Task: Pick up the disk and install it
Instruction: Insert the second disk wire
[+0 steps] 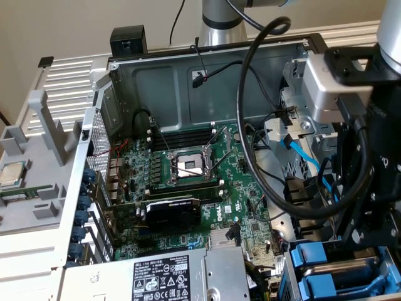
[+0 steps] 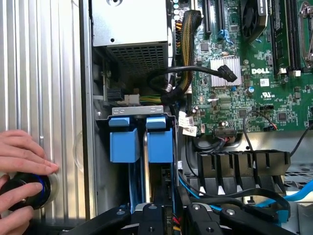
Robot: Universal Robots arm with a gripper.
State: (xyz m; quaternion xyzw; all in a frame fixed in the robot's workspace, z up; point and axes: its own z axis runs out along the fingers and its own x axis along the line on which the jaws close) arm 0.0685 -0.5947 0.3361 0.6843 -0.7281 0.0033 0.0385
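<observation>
Gripper (image 2: pixel 171 221): hangs directly over the drive bay (image 2: pixel 105 117), lined up with the slots. I cannot tell whether it is wide, narrow or gripping anything.
Why there: the bay opens towards the wrist, so a carrier has to go in straight along the slot. I judge this as the install spot.
Disk (image 2: pixel 160 142): a silver body shows, but no label. I take it to be the blue carrier in line with the gripper, seated in the bay, though it could be its neighbour.
Other carrier (image 2: pixel 122 144): just beside the disk in the same bay, with its blue front level with the disk's.
Bay contents: these two carriers side by side, blue tabs outward. In the exterior view they sit at the lower right (image 1: pixel 313 257).
Cables (image 2: pixel 210 193): black and blue leads run close by the bay, near the gripper's path.
Case (image 1: pixel 188 81): lies open. It holds the board (image 2: pixel 254 93), an empty socket (image 1: pixel 188 166), a card (image 1: pixel 172 212) and the supply (image 1: pixel 163 276).
Hand (image 2: pixel 19 166): a person's fingers rest on a black knob (image 2: pixel 27 188) outside the case, likely ready to step in.
</observation>
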